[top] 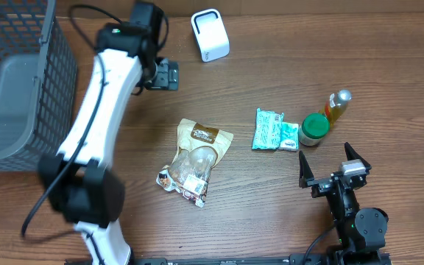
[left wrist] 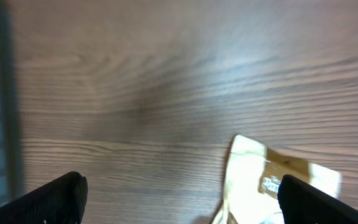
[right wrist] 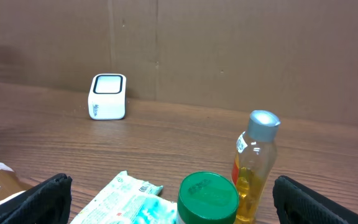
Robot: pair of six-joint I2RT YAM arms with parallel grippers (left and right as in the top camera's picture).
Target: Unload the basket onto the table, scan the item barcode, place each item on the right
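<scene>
The white barcode scanner point(top: 210, 34) stands at the back of the wooden table, also visible in the right wrist view as a small white scanner point(right wrist: 108, 96). Items lie mid-table: a brown snack bag point(top: 197, 156), a green-and-white packet point(top: 274, 131), a green-lidded jar point(top: 314, 129) and a bottle of yellow oil point(top: 337, 105). My left gripper point(top: 169, 75) hovers open left of the scanner, holding nothing; its view is blurred, with the snack bag point(left wrist: 272, 180) near the right finger point(left wrist: 328, 202). My right gripper point(top: 330, 171) is open, just in front of the jar point(right wrist: 208, 198) and bottle point(right wrist: 257, 165).
A grey mesh basket point(top: 13, 81) fills the far left corner of the table. A brown cardboard wall point(right wrist: 229, 43) rises behind the scanner. The left arm's white links point(top: 98, 110) stretch across the table's left side.
</scene>
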